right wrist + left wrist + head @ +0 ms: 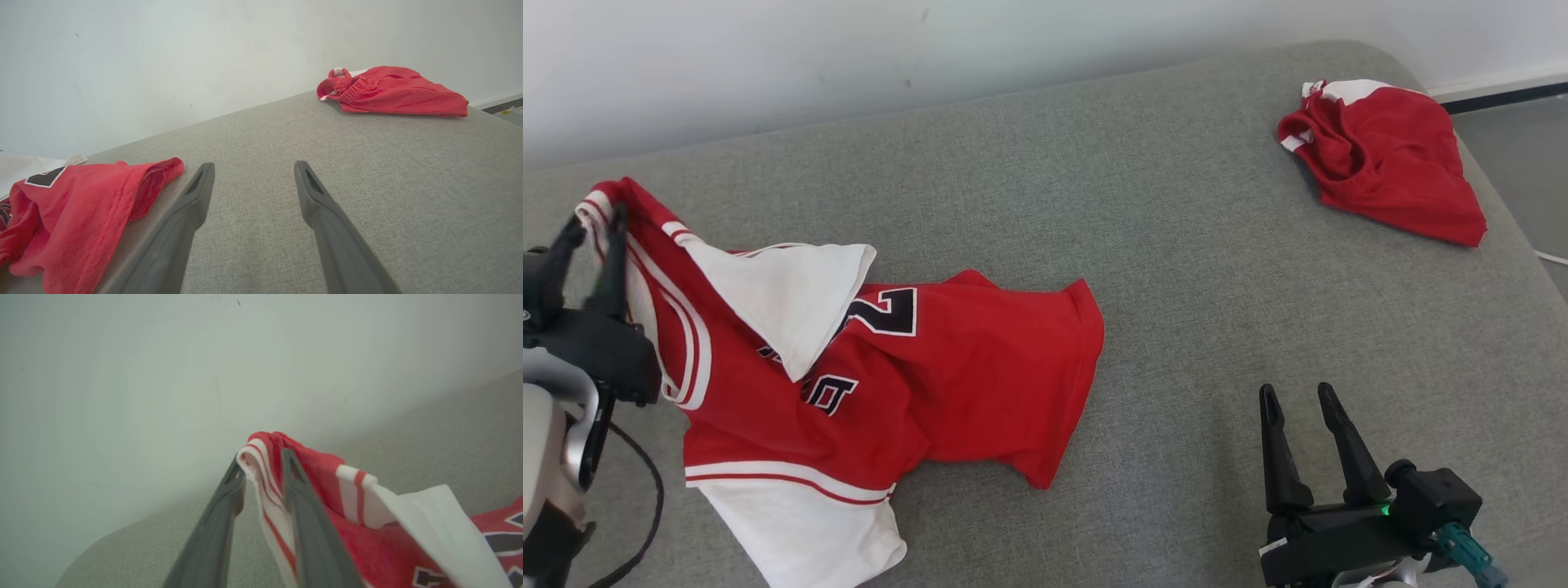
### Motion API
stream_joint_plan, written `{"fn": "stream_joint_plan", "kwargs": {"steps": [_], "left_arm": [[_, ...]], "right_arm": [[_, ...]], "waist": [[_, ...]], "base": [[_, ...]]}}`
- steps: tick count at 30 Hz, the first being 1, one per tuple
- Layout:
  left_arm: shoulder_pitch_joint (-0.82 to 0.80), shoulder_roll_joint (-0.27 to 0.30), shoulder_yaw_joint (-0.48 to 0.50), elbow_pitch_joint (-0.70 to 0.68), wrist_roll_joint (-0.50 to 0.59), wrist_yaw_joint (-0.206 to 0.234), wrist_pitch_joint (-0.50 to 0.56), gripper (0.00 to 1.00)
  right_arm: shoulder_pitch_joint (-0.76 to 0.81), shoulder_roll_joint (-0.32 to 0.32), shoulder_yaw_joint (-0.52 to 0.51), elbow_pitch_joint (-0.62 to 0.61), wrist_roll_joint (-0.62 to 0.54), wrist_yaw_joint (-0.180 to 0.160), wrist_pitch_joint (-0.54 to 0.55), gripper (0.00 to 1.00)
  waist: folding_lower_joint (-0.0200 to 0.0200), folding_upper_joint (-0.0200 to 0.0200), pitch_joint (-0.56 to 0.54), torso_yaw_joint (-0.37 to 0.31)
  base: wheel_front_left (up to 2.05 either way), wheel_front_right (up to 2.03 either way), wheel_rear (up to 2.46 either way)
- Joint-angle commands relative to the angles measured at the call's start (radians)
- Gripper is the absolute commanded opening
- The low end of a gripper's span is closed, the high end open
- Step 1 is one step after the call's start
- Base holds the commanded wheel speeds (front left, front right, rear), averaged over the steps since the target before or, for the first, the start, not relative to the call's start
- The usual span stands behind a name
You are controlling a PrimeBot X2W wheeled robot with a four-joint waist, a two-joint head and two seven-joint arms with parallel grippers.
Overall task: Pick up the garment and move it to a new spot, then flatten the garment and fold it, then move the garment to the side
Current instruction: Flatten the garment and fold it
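Note:
The garment (947,367) is a red jersey with white sleeves and black numbers, lying crumpled on the left of the grey cushion. Its striped collar edge (261,465) is lifted off the cushion and hangs between the fingers of my left gripper (598,219) (263,461). Those fingers stand slightly apart, so the gripper is open, and the trim leans on the right finger. The jersey's hem (81,196) lies to the left of my right gripper (1297,390) (254,164), which hovers open and empty over bare cushion at the lower right.
A second red garment with a white edge (1388,155) (392,90) lies bunched at the far right corner. The grey cushion (1176,245) ends at a white wall behind and drops off to the floor at the right.

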Motion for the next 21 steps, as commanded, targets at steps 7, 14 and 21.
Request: {"fn": "stream_joint_plan", "kwargs": {"steps": [7, 14, 21], "left_arm": [[0.038, -0.008, 0.035, -0.048, 0.023, 0.016, -0.004, 1.00], [0.112, 0.002, 0.070, -0.146, 0.043, 0.024, -0.004, 1.00], [0.242, -0.016, 0.137, -0.327, 0.053, 0.070, -0.004, 1.00]], "right_arm": [[0.008, 0.001, -0.001, 0.021, -0.005, -0.003, 0.000, 1.00], [0.037, -0.003, -0.005, 0.027, 0.009, -0.003, 0.000, 1.00], [0.068, -0.001, -0.009, 0.030, 0.017, -0.003, 0.000, 1.00]], "waist": [[-0.0002, -0.0001, -0.042, 0.038], [-0.0002, -0.0001, -0.100, 0.094], [-0.0002, -0.0001, -0.134, 0.145]], "base": [[0.00, 0.00, 0.00], [0.00, 0.00, 0.00], [0.00, 0.00, 0.00]]}}
